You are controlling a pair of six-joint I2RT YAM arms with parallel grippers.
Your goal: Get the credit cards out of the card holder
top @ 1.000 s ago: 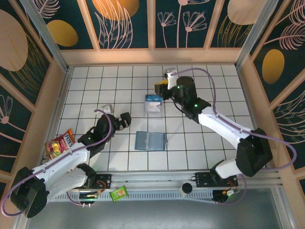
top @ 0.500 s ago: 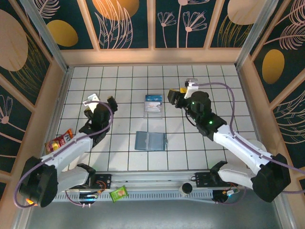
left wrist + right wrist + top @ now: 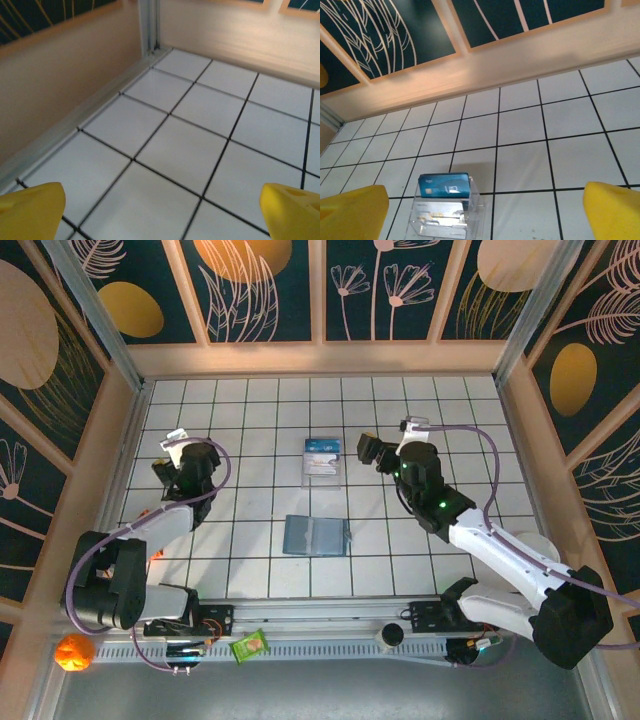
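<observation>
Since the left jaws and the right jaws both stand wide apart with nothing between them, the card holder (image 3: 316, 536) lies free, flat and open on the tabletop (image 3: 250, 570), back toward the arm bases from both and well apart from each. It looks thin, light and limp, likely to slide on the smooth tiles, so pinning one panel and pinching an outer edge seems best.

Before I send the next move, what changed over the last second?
The right gripper pulled back from the clear case toward its own side and its fingers opened, holding nothing. The left gripper swung off to the left, open. The card holder and case lie unmoved.
</observation>
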